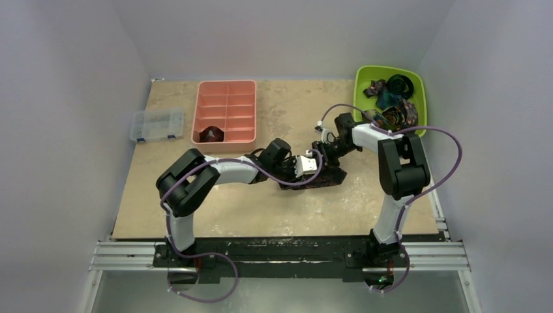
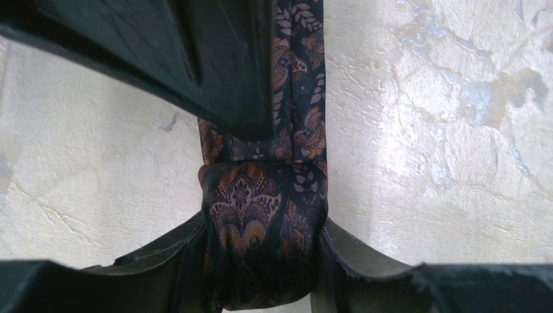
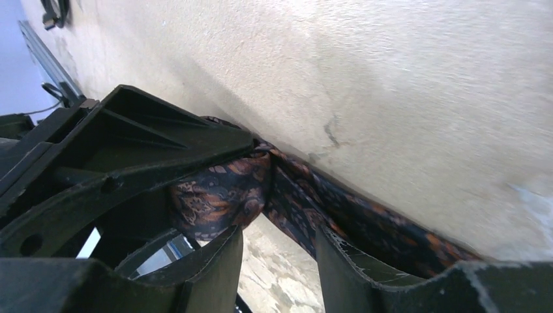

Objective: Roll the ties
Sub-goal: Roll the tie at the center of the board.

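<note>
A robot's left gripper clamps the half-rolled tie mid-table, while the right gripper stands parted, gripping nothing; the coil likely needs firm, even pressure and square edges. Slick-looking paisley fabric, orange on navy, trails flat over the mottled beige table
</note>
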`<state>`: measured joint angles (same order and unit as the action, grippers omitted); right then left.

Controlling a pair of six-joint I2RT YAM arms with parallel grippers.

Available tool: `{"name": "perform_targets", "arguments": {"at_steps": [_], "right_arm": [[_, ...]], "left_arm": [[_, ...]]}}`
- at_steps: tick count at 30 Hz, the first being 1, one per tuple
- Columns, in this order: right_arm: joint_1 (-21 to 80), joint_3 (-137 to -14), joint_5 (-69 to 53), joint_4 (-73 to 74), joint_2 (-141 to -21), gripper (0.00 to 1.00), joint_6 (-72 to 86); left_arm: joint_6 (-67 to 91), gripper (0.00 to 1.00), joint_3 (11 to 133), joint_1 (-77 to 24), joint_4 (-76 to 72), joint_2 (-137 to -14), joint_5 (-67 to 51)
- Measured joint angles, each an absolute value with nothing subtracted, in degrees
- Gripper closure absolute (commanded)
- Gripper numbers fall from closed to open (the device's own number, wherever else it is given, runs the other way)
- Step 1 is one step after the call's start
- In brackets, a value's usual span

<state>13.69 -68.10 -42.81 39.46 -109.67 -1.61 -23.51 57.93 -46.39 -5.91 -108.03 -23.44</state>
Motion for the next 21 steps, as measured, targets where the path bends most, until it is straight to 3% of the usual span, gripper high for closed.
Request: {"name": "perform_targets", "arguments": {"at_steps": [6,13,17,21], "right_arm": [[11.22,-67.22,-47.29,39.59,-108.66,0.36,-1.63],[12.6,-63.96,-53.6,35.29,-105.71,0.43,2.7],[13.93,-62.7,-55.02,31.48,-106.43,0.61,5.54],[14.57,-62.83,-55.86,29.76,-110.08,1.0,6.33]], "left_arm": [[-27.29,0.69,63.2,-47.09,1.96,-109.58,-22.09],[-29.47,0.64,65.19,-47.31,5.52,-110.15,-22.06],[-29.71,0.62,66.08,-47.31,6.7,-110.54,-22.11],[-29.76,0.57,66.52,-47.31,7.44,-110.74,-22.26]]}}
